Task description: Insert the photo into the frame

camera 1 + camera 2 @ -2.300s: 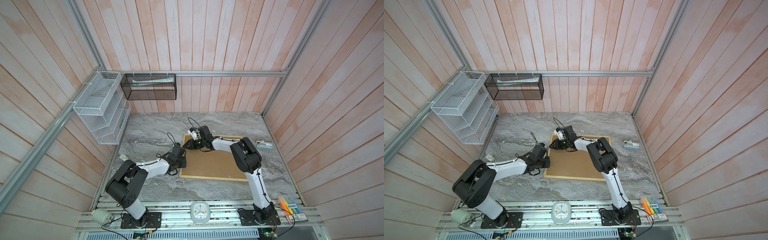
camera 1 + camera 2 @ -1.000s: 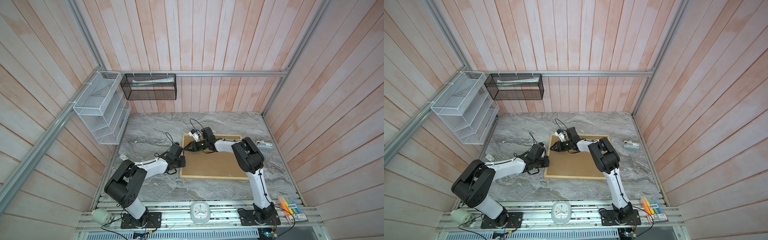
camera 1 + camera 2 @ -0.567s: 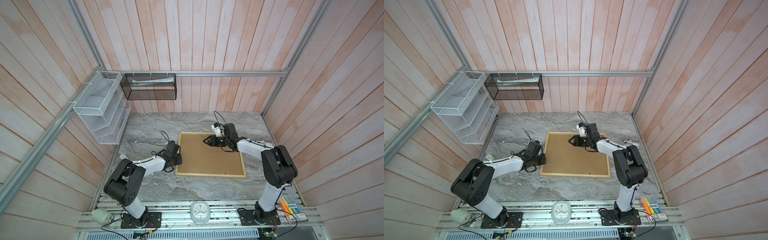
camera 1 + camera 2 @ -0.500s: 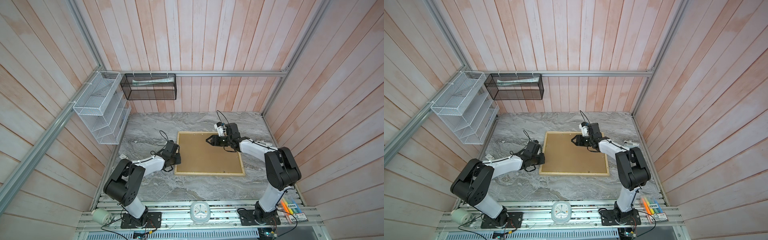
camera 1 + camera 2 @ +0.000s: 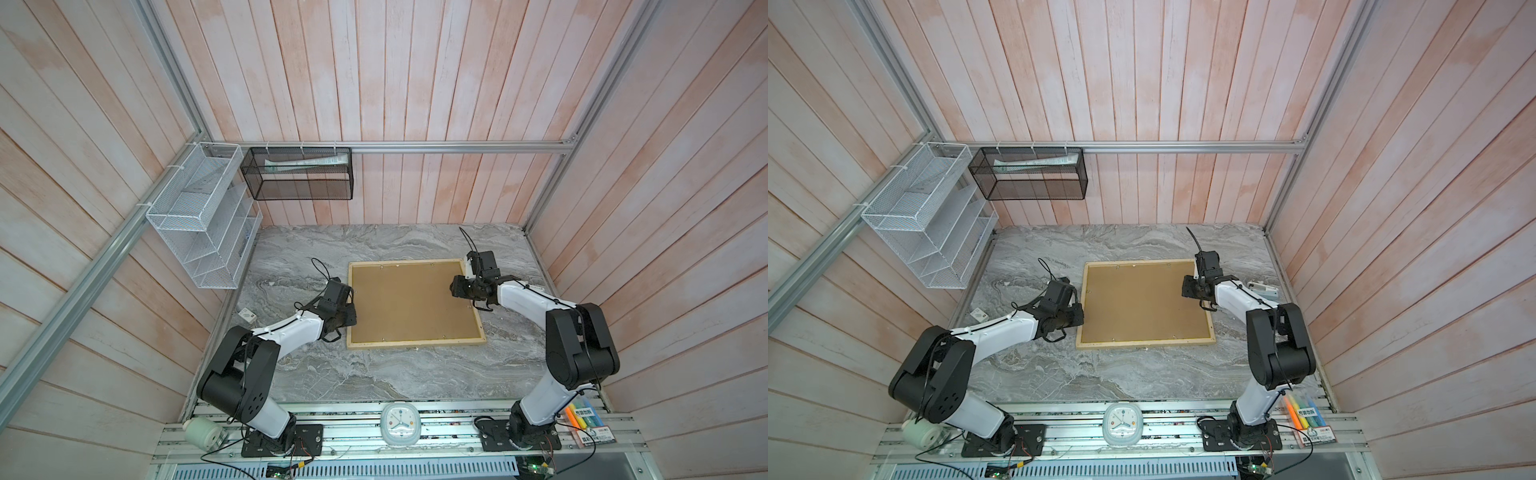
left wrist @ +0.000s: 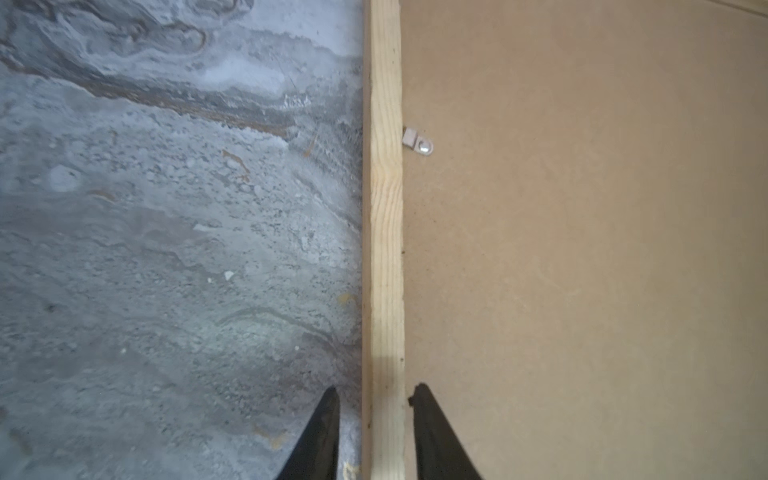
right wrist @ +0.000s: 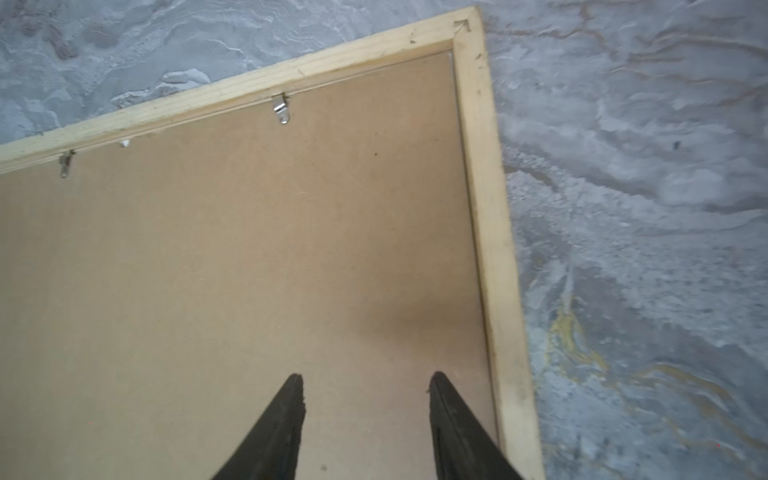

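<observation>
Frame (image 5: pixel 415 342) lies back-up, backing board (image 5: pixel 411 303) fitted. Left fingers (image 6: pixel 320 436) parted astride one frame side; right fingers (image 7: pixel 270 436) parted, empty. Recommend swinging clips (image 7: pixel 281 109) aside first.

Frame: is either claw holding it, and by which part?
Nothing is held. The left claw stands open astride a side strip of the frame, gaps on both sides; the right claw is open over the backing board.

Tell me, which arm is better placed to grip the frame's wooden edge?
Left, probably: the left gripper straddles the frame edge with open jaws, while the right gripper is over the brown board.
</observation>
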`<state>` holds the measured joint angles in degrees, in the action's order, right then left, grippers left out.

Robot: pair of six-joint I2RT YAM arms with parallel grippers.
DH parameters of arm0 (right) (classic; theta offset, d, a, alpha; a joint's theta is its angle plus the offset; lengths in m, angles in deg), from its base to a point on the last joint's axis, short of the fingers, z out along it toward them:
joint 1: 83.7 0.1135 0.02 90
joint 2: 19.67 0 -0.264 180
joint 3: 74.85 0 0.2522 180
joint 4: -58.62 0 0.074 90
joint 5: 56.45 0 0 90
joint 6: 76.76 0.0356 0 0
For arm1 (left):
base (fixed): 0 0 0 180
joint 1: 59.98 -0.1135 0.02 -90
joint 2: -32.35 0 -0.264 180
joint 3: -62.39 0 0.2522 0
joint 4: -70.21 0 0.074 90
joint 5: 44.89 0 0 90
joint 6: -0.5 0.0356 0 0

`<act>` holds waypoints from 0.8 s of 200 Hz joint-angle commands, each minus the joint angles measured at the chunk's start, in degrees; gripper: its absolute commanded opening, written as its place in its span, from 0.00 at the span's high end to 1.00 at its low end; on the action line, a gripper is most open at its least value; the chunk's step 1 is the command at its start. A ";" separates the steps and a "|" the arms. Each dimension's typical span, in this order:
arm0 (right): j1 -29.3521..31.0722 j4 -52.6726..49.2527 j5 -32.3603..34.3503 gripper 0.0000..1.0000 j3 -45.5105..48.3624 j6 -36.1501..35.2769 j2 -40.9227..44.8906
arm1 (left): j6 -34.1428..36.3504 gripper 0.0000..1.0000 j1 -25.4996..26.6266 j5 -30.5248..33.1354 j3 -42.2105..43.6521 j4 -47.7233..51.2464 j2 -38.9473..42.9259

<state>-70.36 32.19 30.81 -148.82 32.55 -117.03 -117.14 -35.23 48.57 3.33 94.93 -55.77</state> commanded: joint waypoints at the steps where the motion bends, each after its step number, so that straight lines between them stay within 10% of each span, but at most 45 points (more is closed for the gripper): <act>1: -0.89 -3.72 5.16 0.55 0.55 -1.52 1.38 | 1.18 0.66 -0.23 0.84 1.88 -0.85 3.28; 160: -3.47 -8.07 7.66 0.69 -4.07 -3.88 -7.05 | 4.67 0.64 1.69 -2.23 6.31 -5.96 12.67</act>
<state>-73.55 26.20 37.06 -151.70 29.03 -123.17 -113.86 -34.11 46.85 9.97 89.29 -42.04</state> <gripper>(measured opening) 0.317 0.361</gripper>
